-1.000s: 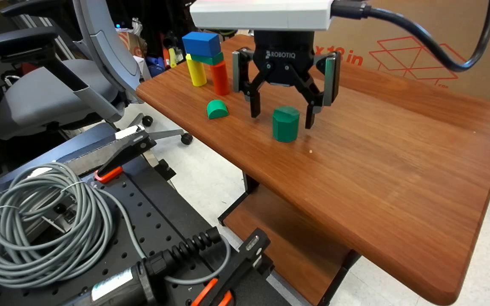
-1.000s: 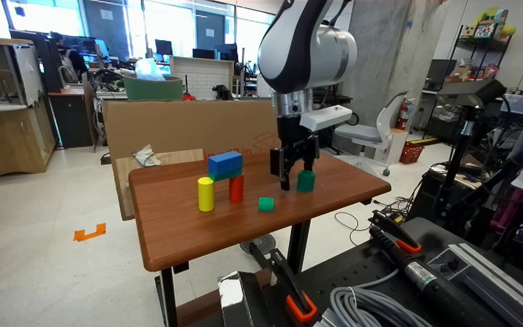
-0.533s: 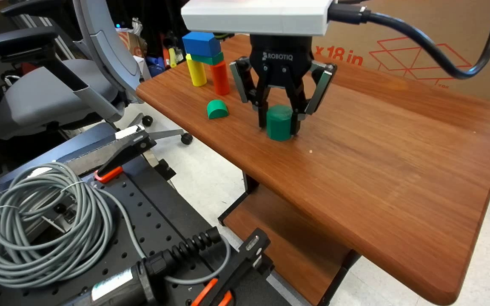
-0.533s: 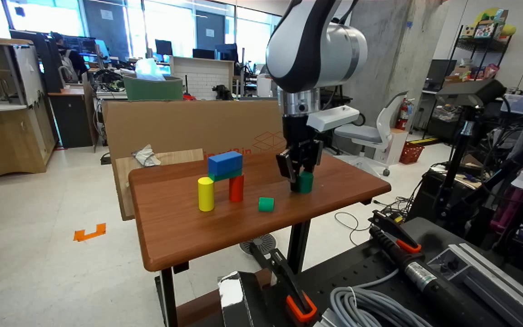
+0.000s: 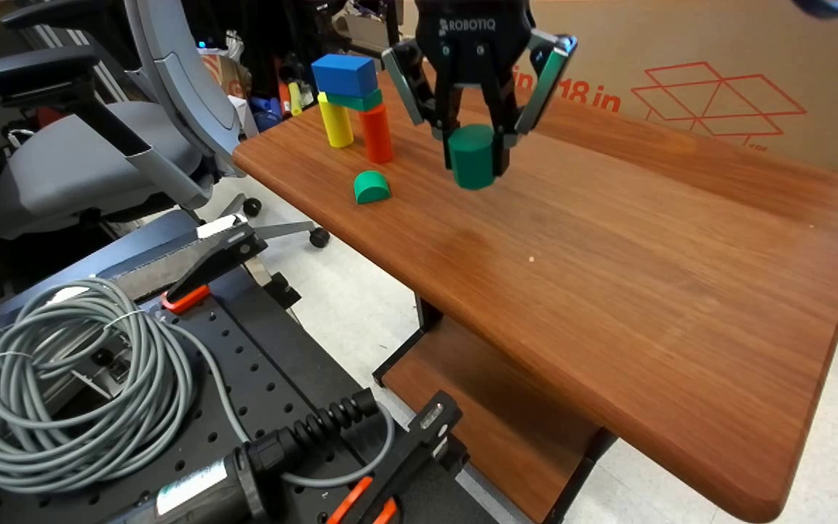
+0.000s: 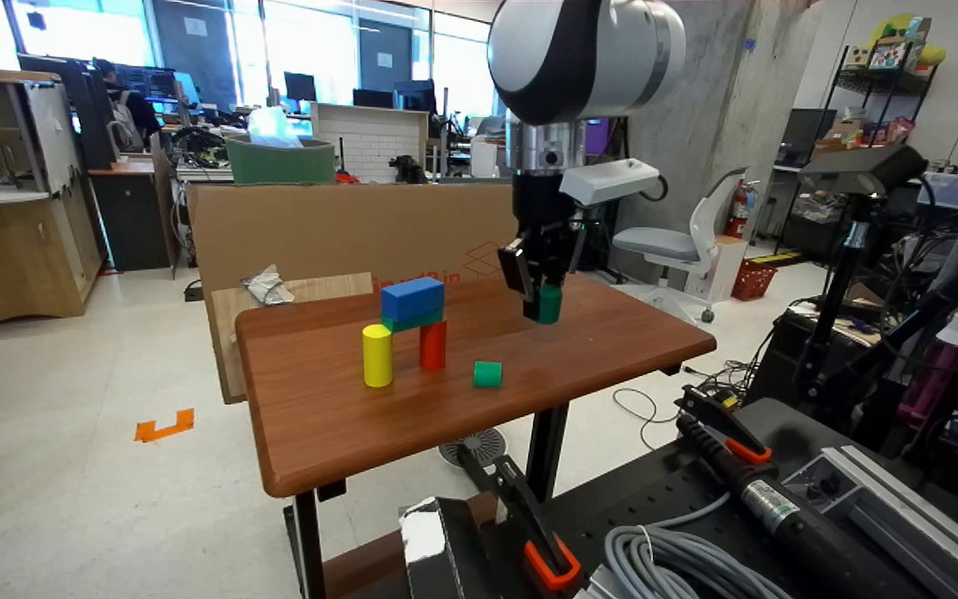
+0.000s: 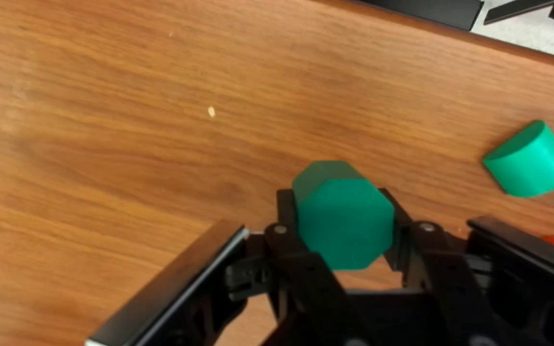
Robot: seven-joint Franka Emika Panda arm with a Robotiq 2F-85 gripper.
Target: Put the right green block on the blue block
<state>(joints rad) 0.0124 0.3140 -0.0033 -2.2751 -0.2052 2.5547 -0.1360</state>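
Observation:
The right green block, an eight-sided prism, hangs above the table, with my gripper shut on it. Dark fingers press its two sides in the wrist view, and its flat top faces the camera. Both exterior views show a gap between its underside and the wood. The blue block is a rectangular brick lying on a flat green piece, which bridges a yellow cylinder and a red cylinder. My gripper is well to one side of that stack; the blue block is out of the wrist view.
A small green half-round block lies on the wooden table between the held block and the table's edge. Behind the table stands a large cardboard sheet. A black workbench with coiled grey cable is close by.
The gripper was open around the standing green block a second ago. Its fingers closed on the block, then lifted it off the table. The stack and the half-round block have not moved.

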